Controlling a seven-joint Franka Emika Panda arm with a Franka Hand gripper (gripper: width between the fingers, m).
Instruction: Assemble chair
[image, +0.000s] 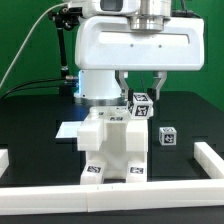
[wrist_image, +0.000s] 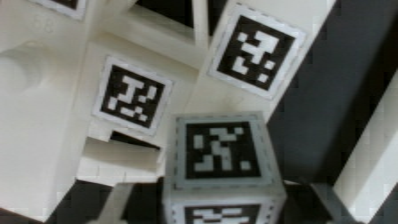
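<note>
Around the black worktop (image: 30, 120) a low white rail (image: 208, 160) closes the near edge and both sides. Bare surface lies open on the exterior view's left and behind. A loose cube (image: 167, 136) sits just off the chair's side, on the exterior view's right.

The arm (image: 130, 45) hangs over the middle, wrist pointing straight down. Its pincer (image: 140, 94) is closed, one finger on each side of a small tagged block (image: 140, 104). The pads press on it.

The chair (image: 110, 150) stands mid-worktop as a matte white, stepped, blocky body with square tags on its low front. The tagged block sits at its upper back corner. From the wrist view, the block (wrist_image: 221, 160) shows a crisp black-and-white tag, with more tagged white faces (wrist_image: 134, 95) beside it.
</note>
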